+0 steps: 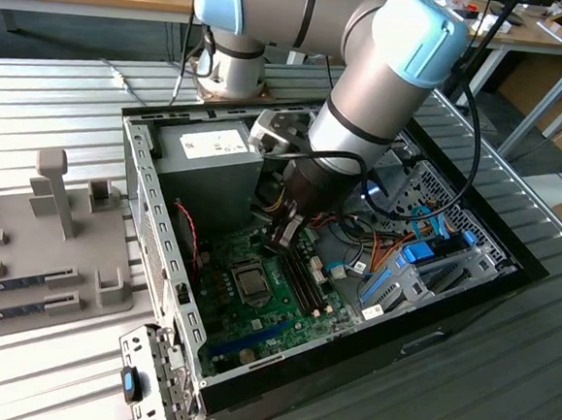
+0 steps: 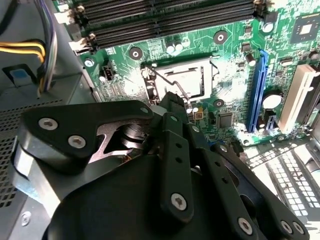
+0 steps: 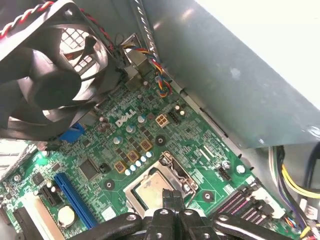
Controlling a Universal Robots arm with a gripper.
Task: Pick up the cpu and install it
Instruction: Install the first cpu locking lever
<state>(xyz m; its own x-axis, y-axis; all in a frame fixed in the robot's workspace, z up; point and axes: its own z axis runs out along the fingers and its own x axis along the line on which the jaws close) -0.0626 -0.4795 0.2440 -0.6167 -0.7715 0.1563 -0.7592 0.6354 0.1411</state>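
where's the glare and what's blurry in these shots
Second wrist view: bright glare washes out the motherboard around the socket; the gripper body close up looks soft. First wrist view: the power supply wall is overexposed at the corner. Exterior view: evenly lit.

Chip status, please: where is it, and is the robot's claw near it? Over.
Gripper low over the socket. Chip seems to lie flat in it, just beside the gripper's tip. Nothing between them; fan stands off to one side.

We see a green circuit board (image 1: 254, 310) with a silvery chip (image 3: 150, 189) in its socket, a blue slot (image 3: 75, 197) beside it, and a black gripper (image 2: 175, 102) above.
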